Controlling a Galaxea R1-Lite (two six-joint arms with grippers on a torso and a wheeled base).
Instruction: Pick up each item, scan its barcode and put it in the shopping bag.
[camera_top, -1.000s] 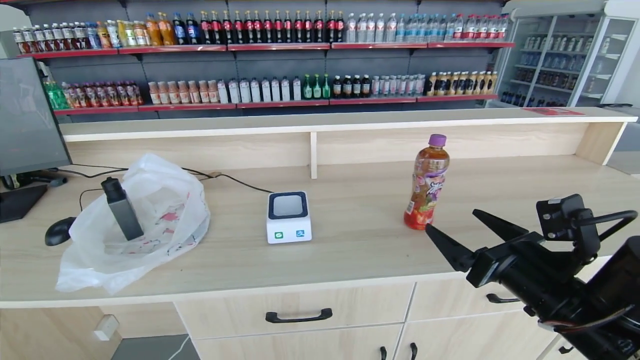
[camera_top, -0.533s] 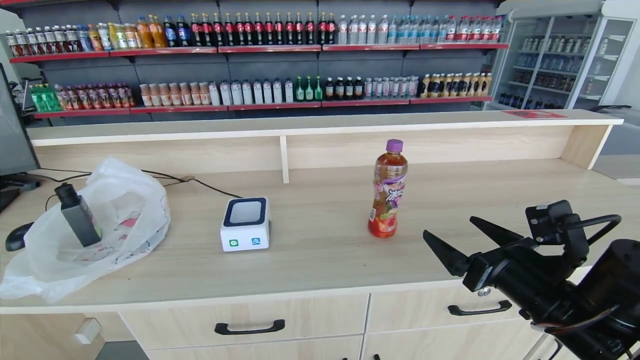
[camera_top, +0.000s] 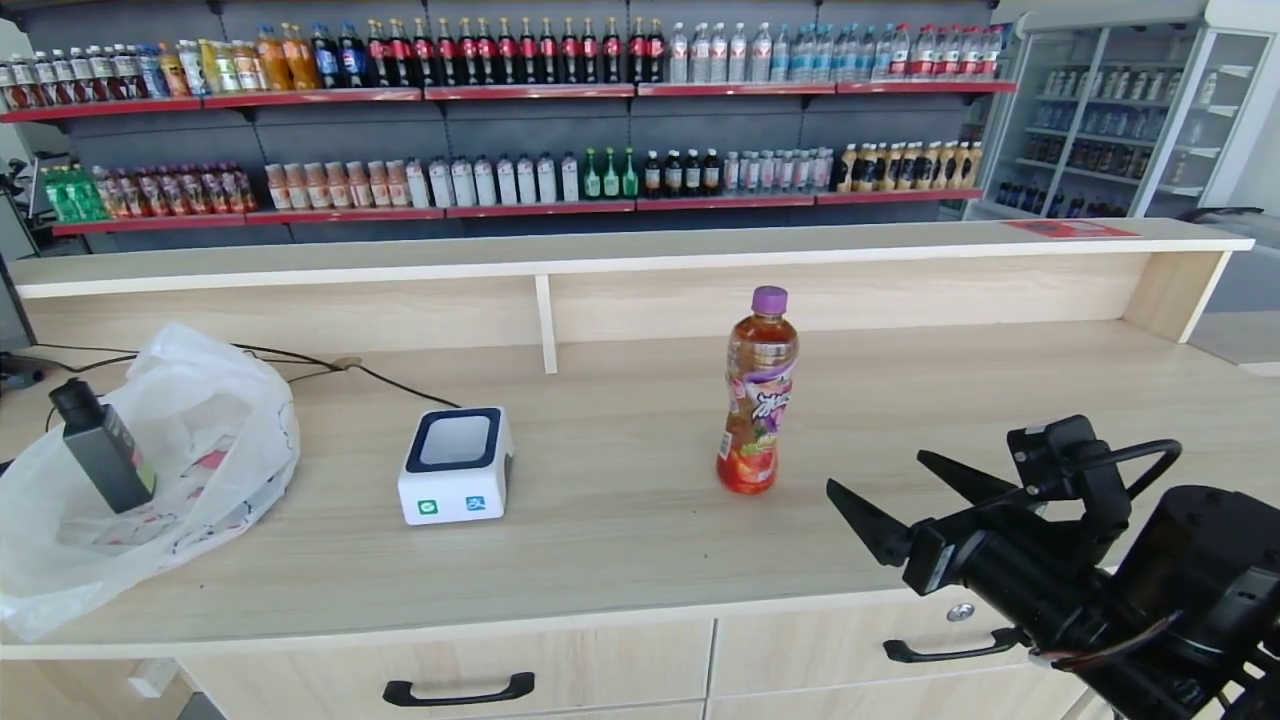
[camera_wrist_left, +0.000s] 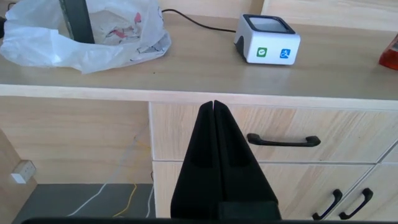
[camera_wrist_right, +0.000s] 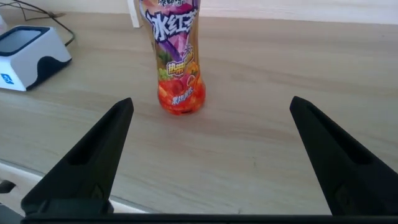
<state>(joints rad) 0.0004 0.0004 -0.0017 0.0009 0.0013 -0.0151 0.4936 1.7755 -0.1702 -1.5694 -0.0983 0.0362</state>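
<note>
The purple-capped drink bottle (camera_top: 757, 395) stands upright on the worktop (camera_top: 620, 530), right of the barcode scanner (camera_top: 455, 465). Farther right, the right gripper (camera_top: 876, 471) hangs released and empty. The shopping bag (camera_top: 235, 400) lies left of the scanner. The left gripper (camera_wrist_left: 213, 106) is clenched on nothing.

Right gripper (camera_top: 900, 500) spread wide, left gripper (camera_wrist_left: 214, 109) closed.

**Shop counter backed by drink shelves**

A pale wood-grain worktop (camera_top: 640, 540) runs the width of the room. A raised ledge (camera_top: 640, 250) along its far side rests on an upright divider (camera_top: 545, 325). Below the front edge sit drawers (camera_top: 560, 650) with black handles (camera_top: 458, 690). Behind, red-edged shelves (camera_top: 530, 93) on a dark wall panel (camera_top: 560, 130) hold rows of bottles (camera_top: 520, 50). A glass-door cooler (camera_top: 1110, 110) stands at the far right. Grey floor (camera_wrist_left: 56, 205) lies beneath the cabinets.
</note>
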